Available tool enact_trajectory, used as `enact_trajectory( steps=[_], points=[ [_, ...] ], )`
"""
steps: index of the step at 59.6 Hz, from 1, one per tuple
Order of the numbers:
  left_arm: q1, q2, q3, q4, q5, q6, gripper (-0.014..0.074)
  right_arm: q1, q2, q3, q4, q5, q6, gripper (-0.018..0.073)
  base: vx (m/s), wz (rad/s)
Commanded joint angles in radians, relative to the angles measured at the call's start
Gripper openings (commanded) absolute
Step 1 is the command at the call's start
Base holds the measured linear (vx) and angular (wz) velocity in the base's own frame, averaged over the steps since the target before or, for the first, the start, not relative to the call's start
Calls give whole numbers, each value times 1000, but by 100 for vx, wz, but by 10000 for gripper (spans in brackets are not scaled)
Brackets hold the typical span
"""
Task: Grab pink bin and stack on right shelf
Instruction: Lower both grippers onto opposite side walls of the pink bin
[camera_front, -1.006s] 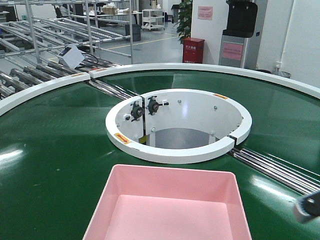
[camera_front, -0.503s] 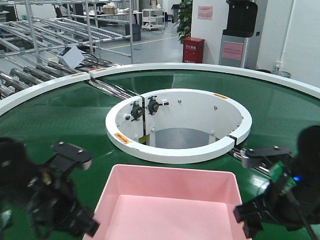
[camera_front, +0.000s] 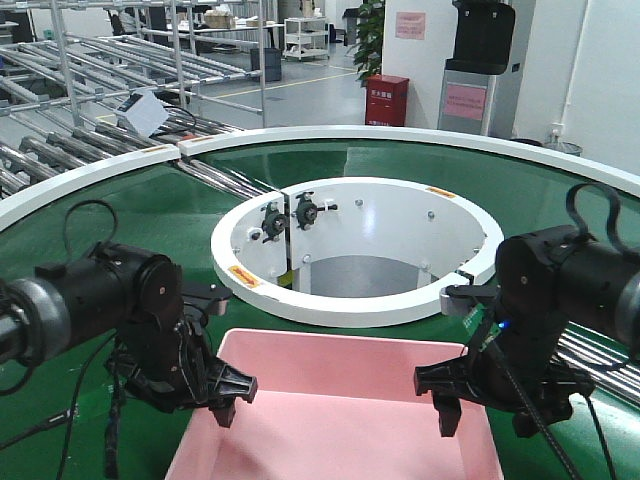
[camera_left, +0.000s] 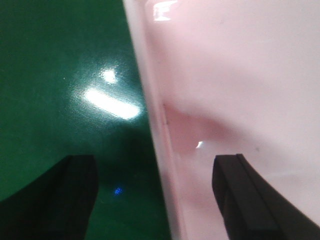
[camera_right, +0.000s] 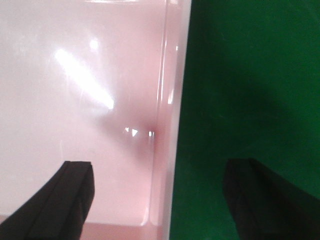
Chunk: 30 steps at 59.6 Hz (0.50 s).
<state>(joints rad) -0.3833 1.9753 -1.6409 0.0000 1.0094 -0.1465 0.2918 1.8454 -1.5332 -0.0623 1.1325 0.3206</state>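
Observation:
The pink bin sits on the green belt at the near edge of the front view. My left gripper is open over its left wall. In the left wrist view my left gripper straddles that wall, with one finger outside over the belt and the other inside the bin. My right gripper is open over the right wall. In the right wrist view my right gripper straddles the right rim of the bin. The right shelf is out of view.
The green curved conveyor belt runs around a white ring hub with an open middle. Steel rollers cross the belt at the right. Grey roller racks stand at the back left, and a red cabinet behind.
Both arms have come into the front view and moved inward and down to the bin's left and right walls. The bin has not moved.

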Motion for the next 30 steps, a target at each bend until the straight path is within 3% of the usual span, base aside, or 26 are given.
enact_trajectory(
  steps=[1,22,30],
  points=[
    [6,-19,-49,0,-8,-13,586,-4,-19,-45,-20,-41,11,565,0,0],
    [6,-3,-48,0,-11,-14,584,-4,60,-48,-22,-73,44,563,0,0],
    [6,-3,-48,0,-11,-14,542,-4,65,-48,-44,-72,60,532,0,0]
  ],
)
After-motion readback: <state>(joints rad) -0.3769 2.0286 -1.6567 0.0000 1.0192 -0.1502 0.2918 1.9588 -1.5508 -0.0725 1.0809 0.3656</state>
